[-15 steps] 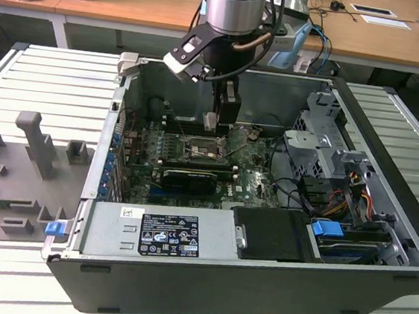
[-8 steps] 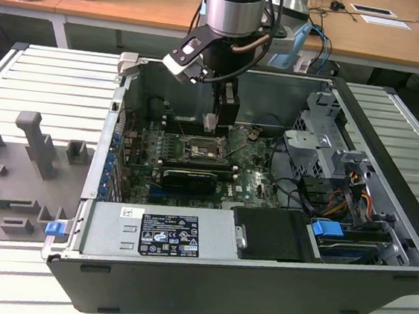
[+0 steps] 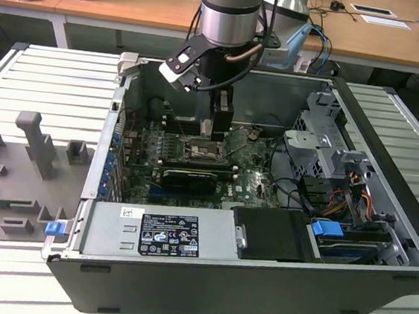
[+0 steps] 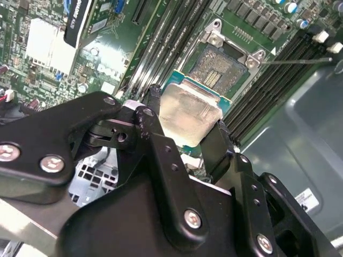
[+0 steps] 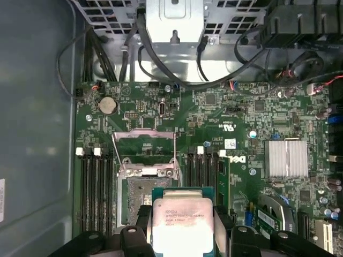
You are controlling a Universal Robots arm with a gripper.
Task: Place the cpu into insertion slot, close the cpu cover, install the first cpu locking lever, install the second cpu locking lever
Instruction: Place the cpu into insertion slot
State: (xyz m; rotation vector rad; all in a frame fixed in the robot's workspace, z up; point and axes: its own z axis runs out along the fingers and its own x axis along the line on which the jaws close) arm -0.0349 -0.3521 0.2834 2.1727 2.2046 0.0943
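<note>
Holding the cpu (image 5: 182,227) by two opposite edges, the jaws are clenched on it with its pale metal top facing up. We judge that this edge grip is chosen so that nothing presses on the underside. In both wrist views the chip hangs flat over the board (image 5: 241,123), partly over the rim of the slot (image 5: 131,201). It seems to us lifted clear of the slot and not yet seated. The cover (image 5: 143,132) stands tilted up at the side of the slot away from the jaws. A thin lever (image 4: 300,60) is swung out over the memory slots (image 5: 96,187). We think this is because the dark contact field must be free for the chip. In the exterior view the arm (image 3: 228,16) reaches straight down into the open case (image 3: 256,282). The case lies on its side on the ribbed desk (image 3: 45,80), so the board is level and faces upward to the arm. Memory slots run on both sides of the slot, so we judge there is little room for a sideways error.
</note>
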